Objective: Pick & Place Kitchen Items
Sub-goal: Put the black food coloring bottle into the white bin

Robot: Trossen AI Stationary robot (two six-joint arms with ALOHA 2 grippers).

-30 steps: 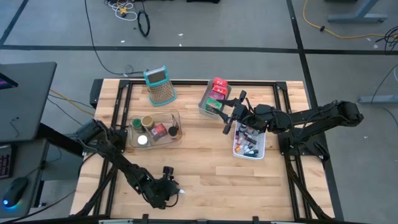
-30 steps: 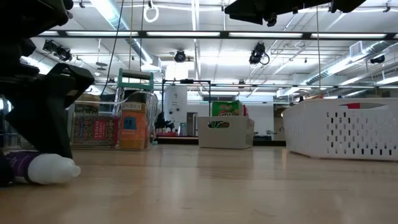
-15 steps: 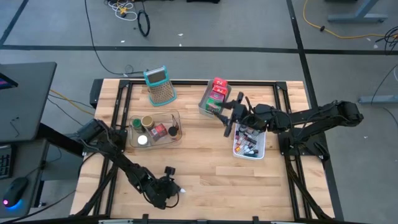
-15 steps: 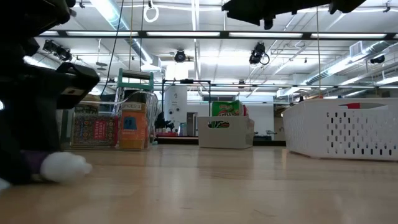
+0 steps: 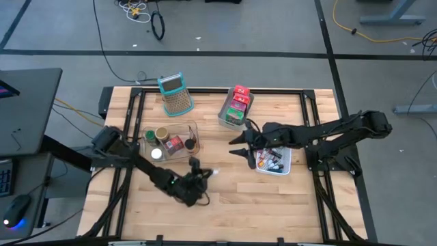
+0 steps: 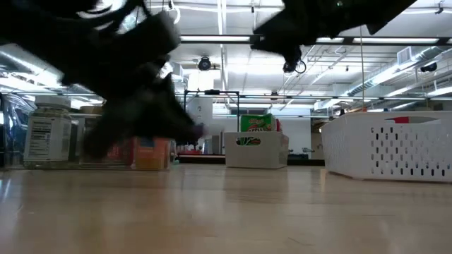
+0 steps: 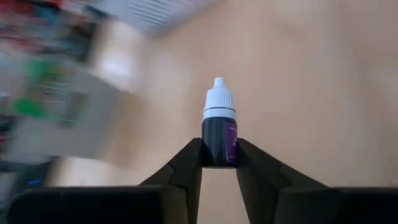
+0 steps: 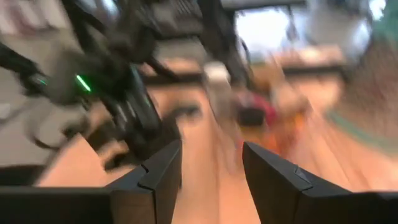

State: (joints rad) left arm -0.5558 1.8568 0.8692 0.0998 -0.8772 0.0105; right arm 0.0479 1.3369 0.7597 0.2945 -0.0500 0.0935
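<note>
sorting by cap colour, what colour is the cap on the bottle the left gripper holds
White, on a dark purple bottle; clearest in the left wrist view.

the high view is evenly bright and sharp, with faint shadows under the arms on the wooden table (image 5: pixel 273 198). the low view looks into glaring ceiling strip lights (image 6: pixel 233 39), and dark arm shapes smear across it. the left wrist view holds a small bottle (image 7: pixel 219 127) crisp against a streaked background. the right wrist view is blurred throughout.
</note>
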